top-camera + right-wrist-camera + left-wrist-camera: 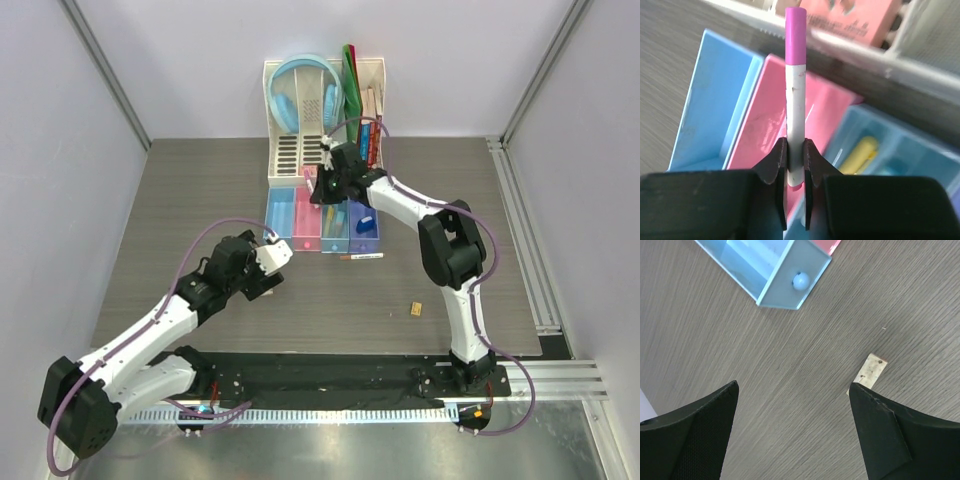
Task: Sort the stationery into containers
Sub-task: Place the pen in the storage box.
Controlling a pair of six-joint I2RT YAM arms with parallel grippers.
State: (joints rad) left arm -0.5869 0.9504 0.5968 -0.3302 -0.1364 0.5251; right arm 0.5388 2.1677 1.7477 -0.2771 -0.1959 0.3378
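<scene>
The right gripper (795,155) is clamped on a pink-tipped white plastic pen (795,95), which points straight out ahead of its fingers, over the translucent pink rectangular bin (765,130). A yellow highlighter (860,154) lies in the light blue bin (917,155) to that hand's right. The left gripper (792,386) hangs spread wide above the grey wood-grain table (790,365), gripping nothing; a small tan block (871,371) lies just ahead of its right finger, the blue bin (790,280) farther ahead

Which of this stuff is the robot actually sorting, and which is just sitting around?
Part of the job: pink-capped white pen in the right gripper; yellow highlighter; small tan block; row of four translucent plastic bins.
Just lying about: light-blue headphones; upright red and green books; tall white slotted organiser.
</scene>
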